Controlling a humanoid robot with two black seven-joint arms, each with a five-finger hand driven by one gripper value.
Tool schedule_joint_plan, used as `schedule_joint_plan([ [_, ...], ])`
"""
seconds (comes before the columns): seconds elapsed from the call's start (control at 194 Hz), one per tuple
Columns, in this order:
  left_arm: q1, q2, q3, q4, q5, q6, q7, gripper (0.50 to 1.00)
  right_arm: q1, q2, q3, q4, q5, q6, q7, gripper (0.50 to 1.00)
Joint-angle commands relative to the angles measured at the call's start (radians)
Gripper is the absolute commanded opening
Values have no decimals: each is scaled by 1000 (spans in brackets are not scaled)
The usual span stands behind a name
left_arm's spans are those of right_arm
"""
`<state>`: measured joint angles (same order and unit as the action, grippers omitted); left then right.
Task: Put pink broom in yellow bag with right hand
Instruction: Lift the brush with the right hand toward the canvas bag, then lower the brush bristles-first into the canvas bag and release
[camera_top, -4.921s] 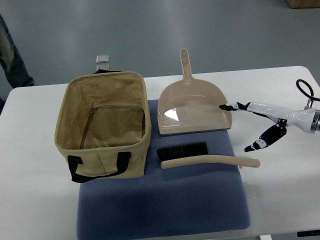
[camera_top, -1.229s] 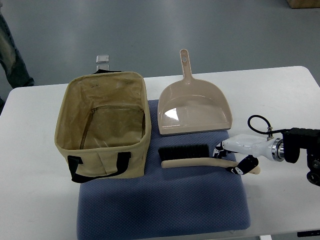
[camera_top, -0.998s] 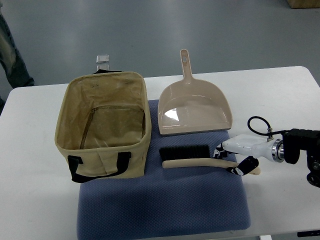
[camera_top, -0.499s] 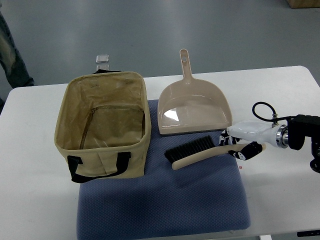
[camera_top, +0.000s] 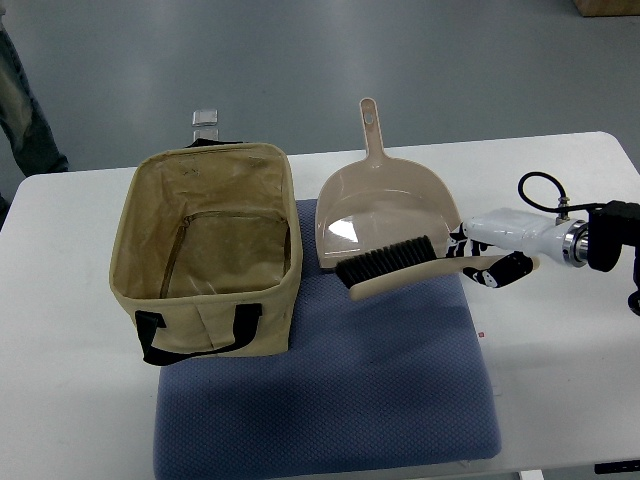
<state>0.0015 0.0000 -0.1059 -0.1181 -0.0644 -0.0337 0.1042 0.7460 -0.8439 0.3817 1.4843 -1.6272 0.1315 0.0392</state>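
Pink plastic broom (camera_top: 400, 265) hangs tilted over the beige dustpan (camera_top: 385, 205), right robot hand (camera_top: 485, 260) clamped on its handle end; such an end-grip could let it swing before reaching the open yellow fabric bag (camera_top: 205, 250)

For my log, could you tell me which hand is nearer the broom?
Right: the right hand grips the handle of the broom. No left hand is in view.

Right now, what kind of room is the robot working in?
Probably a lab or test room, not a home. A plain white table stands on a bare grey floor, and the bag and dustpan are laid out neatly on a blue mat, with the brush held in the right hand.
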Motion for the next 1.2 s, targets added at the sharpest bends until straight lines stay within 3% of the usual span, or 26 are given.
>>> schedule_joint_plan([
  [0.0,0,0,0,0,0,0,0,1000,32,-35,23,-16,9,-1,13,500],
  [0.221,0,0,0,0,0,0,0,1000,150,-100,43,-73,76,13,27,500],
  [0.514,0,0,0,0,0,0,0,1000,368,-70,39,-81,81,73,28,500],
  [0.756,0,0,0,0,0,0,0,1000,535,89,-10,-79,36,154,24,500],
  [1.193,0,0,0,0,0,0,0,1000,747,310,-265,-84,-7,162,13,500],
])
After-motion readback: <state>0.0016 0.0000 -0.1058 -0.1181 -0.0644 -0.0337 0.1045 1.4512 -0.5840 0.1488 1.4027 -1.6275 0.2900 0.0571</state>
